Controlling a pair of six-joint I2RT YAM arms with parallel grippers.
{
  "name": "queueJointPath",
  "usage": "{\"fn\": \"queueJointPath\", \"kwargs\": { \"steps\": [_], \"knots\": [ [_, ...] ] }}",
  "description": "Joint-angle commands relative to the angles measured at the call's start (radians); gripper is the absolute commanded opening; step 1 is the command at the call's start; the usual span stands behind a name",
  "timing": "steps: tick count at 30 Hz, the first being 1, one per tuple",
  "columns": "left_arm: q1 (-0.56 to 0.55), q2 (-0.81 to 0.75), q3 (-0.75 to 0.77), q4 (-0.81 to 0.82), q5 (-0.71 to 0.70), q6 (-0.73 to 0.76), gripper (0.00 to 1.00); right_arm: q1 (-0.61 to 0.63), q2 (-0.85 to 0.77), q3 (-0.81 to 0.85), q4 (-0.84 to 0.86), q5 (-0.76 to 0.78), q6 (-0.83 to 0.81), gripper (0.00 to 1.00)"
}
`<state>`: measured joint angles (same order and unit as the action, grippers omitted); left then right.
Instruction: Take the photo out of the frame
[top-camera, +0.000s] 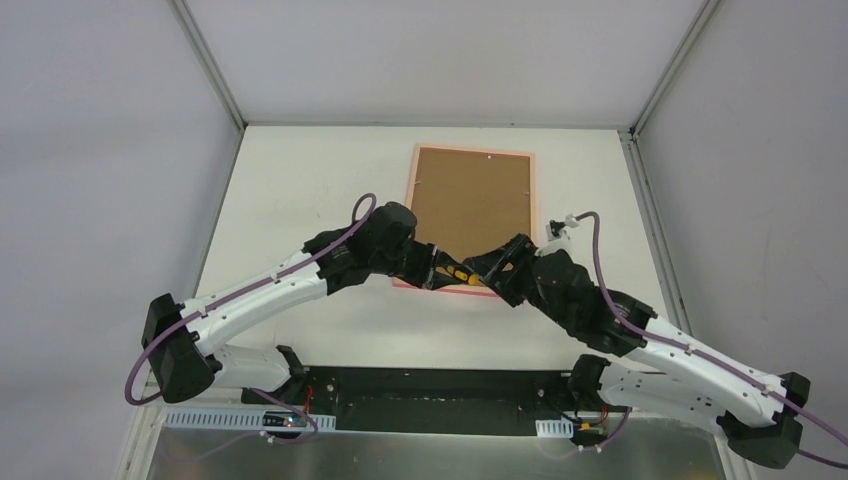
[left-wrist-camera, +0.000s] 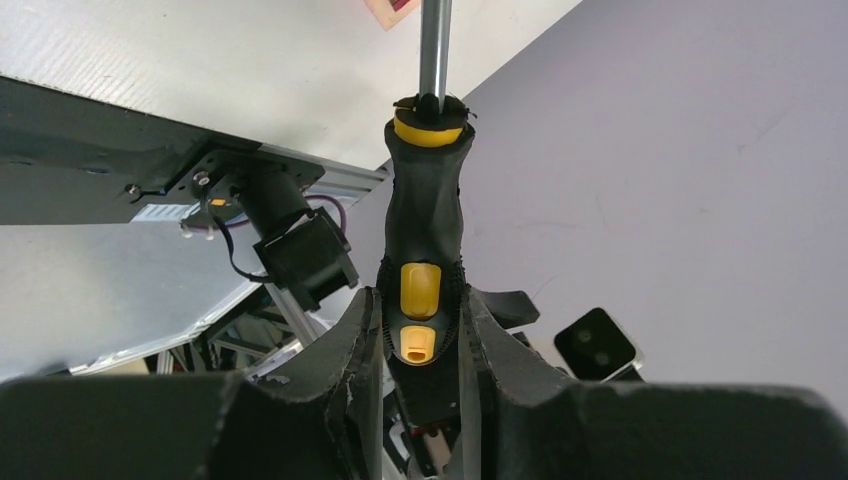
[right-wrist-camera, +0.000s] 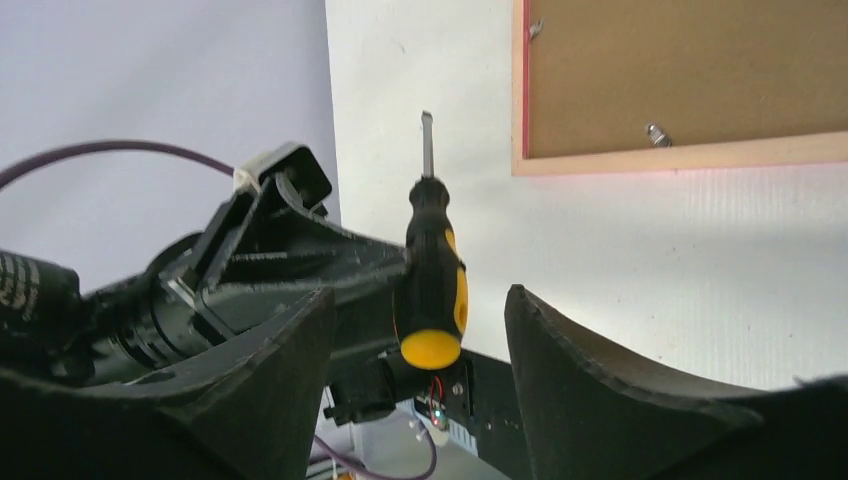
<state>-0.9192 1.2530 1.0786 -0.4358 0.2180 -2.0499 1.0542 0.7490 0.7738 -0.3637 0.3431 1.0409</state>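
The pink frame (top-camera: 470, 150) lies face down on the white table, its brown backing board (top-camera: 470, 205) up; the photo is hidden under it. My left gripper (top-camera: 435, 268) is at the frame's near edge, shut on the handle of a black and yellow screwdriver (top-camera: 458, 271). In the left wrist view the screwdriver (left-wrist-camera: 425, 230) sticks out of the left gripper (left-wrist-camera: 420, 310) toward a frame corner (left-wrist-camera: 385, 10). My right gripper (top-camera: 483, 268) faces it. In the right wrist view the right gripper (right-wrist-camera: 420, 293) is open, its fingers either side of the screwdriver (right-wrist-camera: 432, 280) butt with gaps. The frame (right-wrist-camera: 680, 155) lies beyond.
Small metal tabs (right-wrist-camera: 656, 133) sit along the backing board's edge. Grey walls and aluminium posts (top-camera: 210, 60) enclose the table. A black base rail (top-camera: 440, 395) runs along the near edge between the arm bases.
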Motion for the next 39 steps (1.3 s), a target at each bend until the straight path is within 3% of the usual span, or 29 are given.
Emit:
{"fn": "queueJointPath", "kwargs": {
  "steps": [1, 8, 13, 16, 22, 33, 34, 39],
  "knots": [
    [-0.023, -0.002, 0.046, 0.038, -0.034, -0.102, 0.0, 0.0, -0.001, 0.027, -0.01, 0.131, 0.03, 0.65],
    [-0.03, 0.002, 0.05, 0.042, -0.052, -0.114, 0.0, 0.001, 0.063, 0.07, -0.013, 0.075, -0.028, 0.55],
    [-0.03, 0.001, 0.032, 0.048, -0.06, -0.132, 0.0, 0.0, 0.03, 0.037, 0.022, 0.036, -0.065, 0.63],
    [-0.03, 0.002, 0.027, 0.056, -0.062, -0.137, 0.0, 0.0, 0.017, 0.019, 0.026, 0.011, -0.072, 0.62],
    [-0.029, 0.011, 0.024, 0.087, -0.045, -0.136, 0.0, 0.0, 0.023, -0.009, 0.064, -0.024, -0.083, 0.45],
    [-0.031, 0.025, 0.034, 0.1, 0.015, -0.107, 0.0, -0.051, 0.118, 0.051, 0.084, -0.05, -0.122, 0.46],
    [-0.031, 0.026, 0.034, 0.1, 0.017, -0.102, 0.0, -0.059, 0.125, 0.055, 0.085, -0.057, -0.128, 0.44],
    [-0.031, 0.022, 0.021, 0.1, 0.024, -0.074, 0.0, -0.068, 0.115, 0.06, 0.069, -0.049, -0.181, 0.12]
  ]
}}
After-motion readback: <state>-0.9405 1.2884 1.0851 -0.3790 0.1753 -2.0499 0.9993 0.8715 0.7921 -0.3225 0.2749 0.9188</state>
